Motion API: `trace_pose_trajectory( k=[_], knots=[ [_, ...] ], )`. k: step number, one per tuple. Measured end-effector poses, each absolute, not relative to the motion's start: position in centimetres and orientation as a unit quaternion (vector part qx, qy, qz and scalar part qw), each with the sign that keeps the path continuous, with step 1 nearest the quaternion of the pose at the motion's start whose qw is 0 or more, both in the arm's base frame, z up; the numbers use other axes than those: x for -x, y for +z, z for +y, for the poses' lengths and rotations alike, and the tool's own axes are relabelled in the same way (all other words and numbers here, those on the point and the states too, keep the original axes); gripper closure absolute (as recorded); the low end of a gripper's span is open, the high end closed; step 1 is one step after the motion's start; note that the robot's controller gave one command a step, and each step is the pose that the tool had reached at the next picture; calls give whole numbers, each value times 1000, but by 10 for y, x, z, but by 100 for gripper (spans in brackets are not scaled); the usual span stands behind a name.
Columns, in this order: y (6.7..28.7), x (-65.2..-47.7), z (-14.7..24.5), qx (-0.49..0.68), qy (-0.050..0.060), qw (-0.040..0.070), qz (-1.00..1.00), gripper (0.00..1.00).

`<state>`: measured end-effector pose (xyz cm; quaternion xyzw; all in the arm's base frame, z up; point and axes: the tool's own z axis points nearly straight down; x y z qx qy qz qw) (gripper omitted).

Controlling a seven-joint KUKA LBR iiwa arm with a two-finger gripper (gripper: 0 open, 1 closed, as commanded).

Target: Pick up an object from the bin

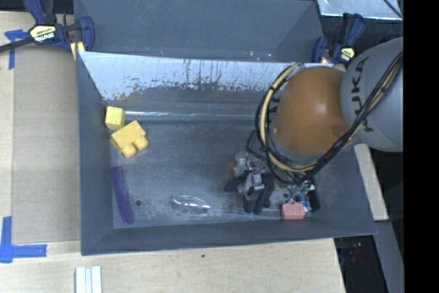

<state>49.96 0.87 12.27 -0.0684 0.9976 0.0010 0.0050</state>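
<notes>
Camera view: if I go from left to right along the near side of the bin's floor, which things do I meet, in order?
First the purple stick → clear plastic piece → gripper → pink block.

Silver arm (384, 113), orange cover (309, 113).
We see black KUKA lettering (361, 89) right of the cover, black and yellow cables (264, 116) looped round it, dark gripper (252, 199) below.

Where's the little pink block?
In the camera view, the pink block lies at the lower right of the bin, on its floor, just right of the gripper and by the near wall.
</notes>
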Motion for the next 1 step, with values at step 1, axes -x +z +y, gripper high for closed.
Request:
trace_pose_trajectory(
  k=[1],
  knots=[
    [151,-500,9,68,1,5,998,100]
  ],
)
